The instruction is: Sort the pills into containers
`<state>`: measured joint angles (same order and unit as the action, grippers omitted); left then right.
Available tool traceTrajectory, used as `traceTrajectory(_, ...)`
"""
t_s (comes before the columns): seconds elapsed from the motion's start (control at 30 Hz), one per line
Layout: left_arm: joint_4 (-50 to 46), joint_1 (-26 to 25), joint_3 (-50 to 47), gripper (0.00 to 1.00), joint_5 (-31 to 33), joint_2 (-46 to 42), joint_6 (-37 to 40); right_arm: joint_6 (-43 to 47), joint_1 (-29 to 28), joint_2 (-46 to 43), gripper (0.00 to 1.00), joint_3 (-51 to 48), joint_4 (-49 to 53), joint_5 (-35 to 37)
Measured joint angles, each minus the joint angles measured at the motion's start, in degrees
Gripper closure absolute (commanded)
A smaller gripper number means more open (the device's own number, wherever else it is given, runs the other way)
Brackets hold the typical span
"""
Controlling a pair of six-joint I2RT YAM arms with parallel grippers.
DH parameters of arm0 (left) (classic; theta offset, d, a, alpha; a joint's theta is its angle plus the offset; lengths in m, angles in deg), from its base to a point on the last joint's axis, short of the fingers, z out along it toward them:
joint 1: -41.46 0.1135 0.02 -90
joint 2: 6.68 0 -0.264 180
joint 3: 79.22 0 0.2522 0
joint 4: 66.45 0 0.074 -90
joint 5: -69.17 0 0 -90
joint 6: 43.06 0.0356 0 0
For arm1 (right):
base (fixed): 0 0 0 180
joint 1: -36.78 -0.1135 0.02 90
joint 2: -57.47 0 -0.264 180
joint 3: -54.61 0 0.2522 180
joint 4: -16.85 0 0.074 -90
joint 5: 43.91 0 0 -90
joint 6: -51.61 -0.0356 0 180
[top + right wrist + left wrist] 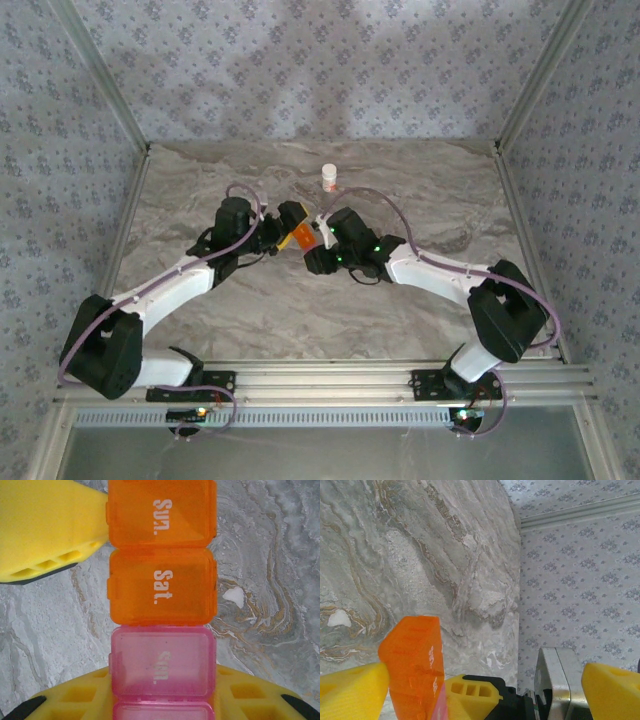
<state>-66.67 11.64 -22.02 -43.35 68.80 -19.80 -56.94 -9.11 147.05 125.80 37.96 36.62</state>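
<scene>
Right gripper [318, 243] is clamping its jaws on the pink end of the pill organizer [162, 580] and holding the strip up off the counter [250, 320], labelled lids facing its wrist camera. I'm reading "Sun." and "Sat." on the two orange compartments, both lids shut. I'm judging this hold as a presentation: the free orange end is sticking out toward the left gripper [283, 228], whose jaws are standing wide apart around that end. One yellow finger [350, 690] is just beside it or touching it; I cannot tell which. Likely I'm setting up a lid opening or a steadying grip, not a drop yet. Both arms are reaching inward from their bases, elbows bent, wrists meeting over mid-counter. One small white patch [234, 596] is part of the counter's marble pattern, off to one side of the strip. A white-capped bottle [328, 178] is standing upright farther back, apart from both arms.
</scene>
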Motion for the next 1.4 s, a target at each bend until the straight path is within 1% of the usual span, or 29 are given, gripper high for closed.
traceTrajectory(0.8,-0.04,-2.08,1.01,0.02,1.09,0.0,-0.87,-0.35,0.02,0.79,0.64,-1.05,-1.73,0.39)
traceTrajectory(0.97,0.35,-3.63,3.08,0.02,1.05,-0.04,-1.33,-0.35,-0.07,1.46,0.65,-1.14,-1.84,0.0)
traceTrajectory(1.07,0.35,-3.74,3.72,0.02,1.27,-0.42,-1.29,-0.35,-0.07,1.66,0.65,-1.42,-1.92,-0.02)
traceTrajectory(1.2,-2.95,-3.74,3.78,0.02,4.15,-2.49,0.07,-0.35,-0.07,1.7,0.64,-2.47,-2.67,-0.04)
traceTrajectory(1.4,-10.08,-2.89,3.78,0.02,10.19,-7.17,4.94,1.01,-0.04,1.73,0.62,-4.98,-2.64,-0.02)
